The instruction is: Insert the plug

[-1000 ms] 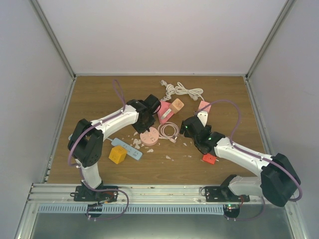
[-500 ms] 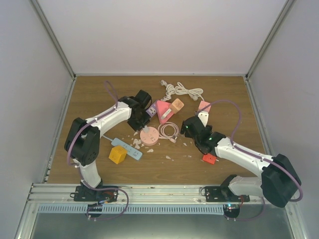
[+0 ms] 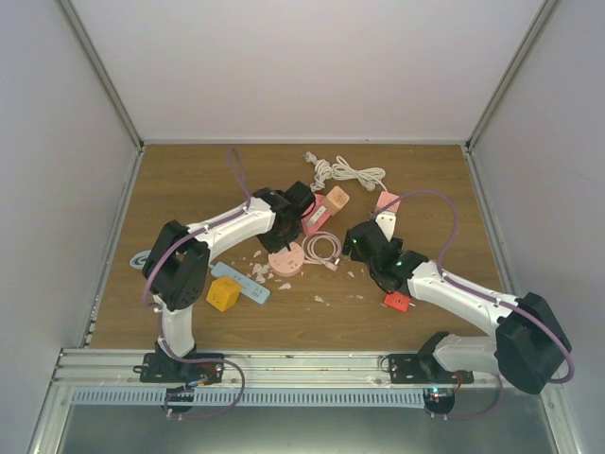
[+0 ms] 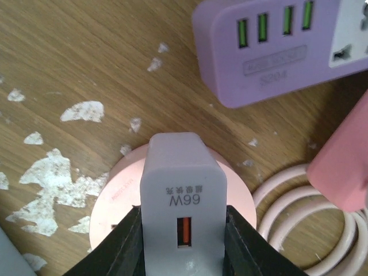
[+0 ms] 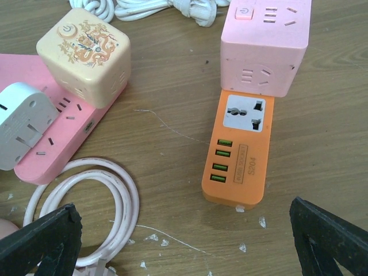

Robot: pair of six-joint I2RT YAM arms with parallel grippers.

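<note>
Shifted only slightly since half a second ago by the left arm (image 3: 232, 227), with the left hand (image 4: 183, 233) still over the round pink socket (image 4: 118, 192); in the right arm (image 3: 454, 288), no shift worth noting.

Pinched between the left hand's fingers (image 4: 123, 244): the grey charger plug (image 4: 183, 190), marked 66W, orange port facing the wrist camera, gripped on both flanks. Directly beneath the hand and the plug, the round pink socket, flat on the tabletop (image 4: 69, 52). Prongs hidden under the plug's body; possibly touching the socket face, but impossible to tell from here. Ahead of the hand and to its right, a purple power strip (image 4: 276, 46) with four green ports. Close on the hand's right, a pink coiled cable (image 4: 287, 230). Left of the hand, white flecks (image 4: 57, 172) scattered over the wood.

As for the right hand (image 5: 184, 227), spread wide, holding nothing. Ahead of it, an orange power strip (image 5: 238, 149) butted end-on against a pink cube socket (image 5: 267, 40). Ahead and to its left, a cream cube socket (image 5: 86, 54) sitting on a pink strip (image 5: 63, 138), with a white adapter (image 5: 23, 123) resting on the same strip, just beside the cube.
</note>
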